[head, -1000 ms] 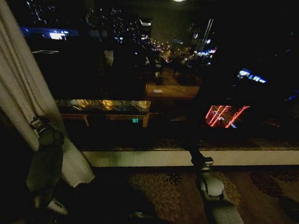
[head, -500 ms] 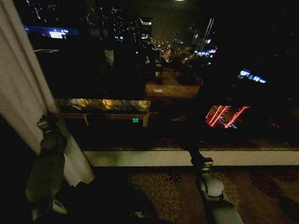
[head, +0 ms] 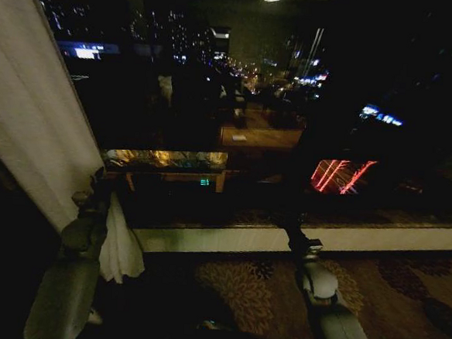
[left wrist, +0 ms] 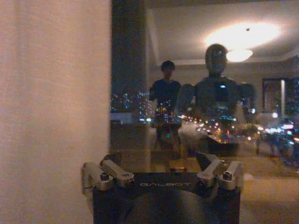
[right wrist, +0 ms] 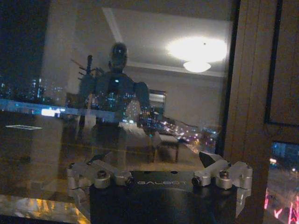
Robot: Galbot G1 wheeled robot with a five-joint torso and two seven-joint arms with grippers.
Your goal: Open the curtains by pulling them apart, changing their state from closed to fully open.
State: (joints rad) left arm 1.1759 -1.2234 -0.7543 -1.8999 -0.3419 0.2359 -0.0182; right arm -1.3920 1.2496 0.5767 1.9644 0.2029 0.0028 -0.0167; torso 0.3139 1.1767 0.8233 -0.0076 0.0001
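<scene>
Fabric of the sheer cream-white pleated curtain (head: 36, 117) hangs bunched at your left, baring dark window glass (head: 215, 99). Left pincer (head: 94, 195) sits beside its edge, fingers spread, gripping nothing. Right pincer (right wrist: 159, 170) is likewise wide and empty, facing the glass.

The curtain (head: 35, 125) is thin matt cloth, softly pleated. Beside the curtain, the window glass (head: 238, 100) is glossy and mirrors the room. Below that glass, the carpet (head: 403, 298) looks woven, patterned. The left gripper (left wrist: 163, 170) has brushed metal links on a black matt body.
</scene>
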